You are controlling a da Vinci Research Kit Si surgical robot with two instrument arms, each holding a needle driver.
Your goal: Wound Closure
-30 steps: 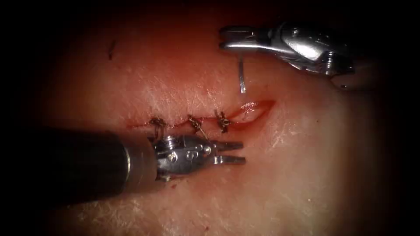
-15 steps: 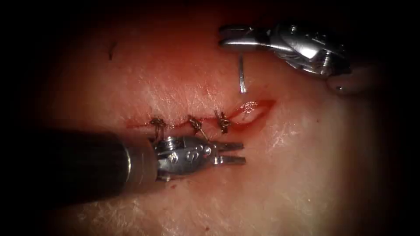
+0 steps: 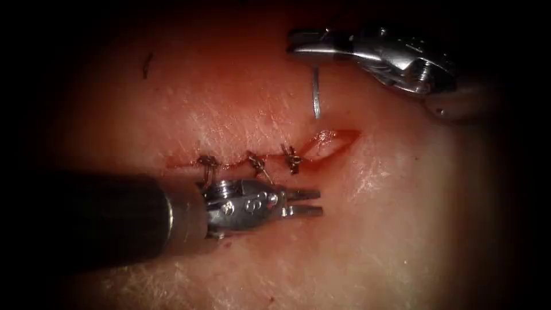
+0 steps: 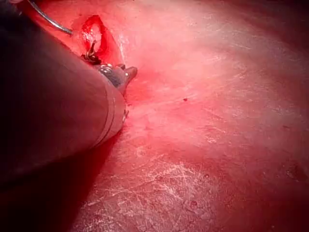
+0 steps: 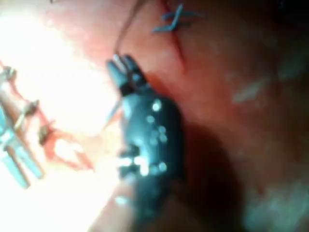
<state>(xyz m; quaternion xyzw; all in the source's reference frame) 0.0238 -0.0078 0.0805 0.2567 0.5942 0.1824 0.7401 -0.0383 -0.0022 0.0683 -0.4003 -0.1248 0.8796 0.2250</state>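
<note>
The pale pink pork-belly tissue (image 3: 402,229) carries a horizontal red cut (image 3: 270,158). Three dark knotted stitches (image 3: 255,163) close the cut's left and middle stretch. The right end (image 3: 330,143) gapes open, rimmed with red fluid.

The right arm's silver needle driver (image 3: 301,49) sits at 1 o'clock in the endoscope view, well above the cut. Its jaws are clenched on the thin curved steel needle (image 3: 315,95) at the needle's upper end. The needle runs straight down toward 6 o'clock from the jaws. Its lower tip is hidden in the tissue, just above the open right end of the cut.

The left arm's needle driver (image 3: 304,203), on a dark cylindrical shaft (image 3: 86,215), enters from 9 o'clock and lies just below the stitched part of the cut. Its two jaws are parted and released, pointing toward 3 o'clock, grasping nothing.

A short dark thread end (image 3: 147,63) lies on the tissue at 11 o'clock, well apart from both tools.

In the left wrist view, the needle's curve (image 4: 50,20) stands beside the open wound (image 4: 94,36).
</note>
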